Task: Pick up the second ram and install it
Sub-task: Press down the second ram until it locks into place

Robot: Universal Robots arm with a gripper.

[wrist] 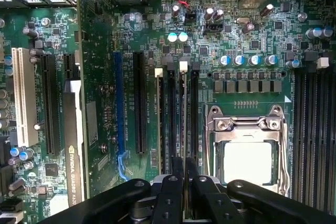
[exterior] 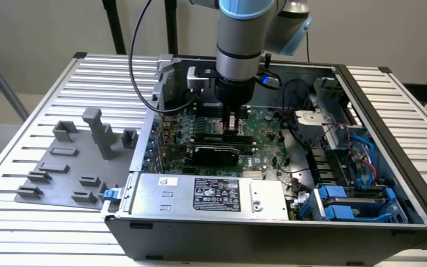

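One pincer (wrist: 184,169) gripping second ram (wrist: 183,114), slots flanking

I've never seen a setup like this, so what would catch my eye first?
The robot arm reaching down into an open computer case, its hand low over the green motherboard. In the wrist view the hand sits over a thin stick standing in the memory slots, beside the shiny processor socket.

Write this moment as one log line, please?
pincer: shut on second ram | ram: edge-on, standing in motherboard slot | arm: inside open computer case
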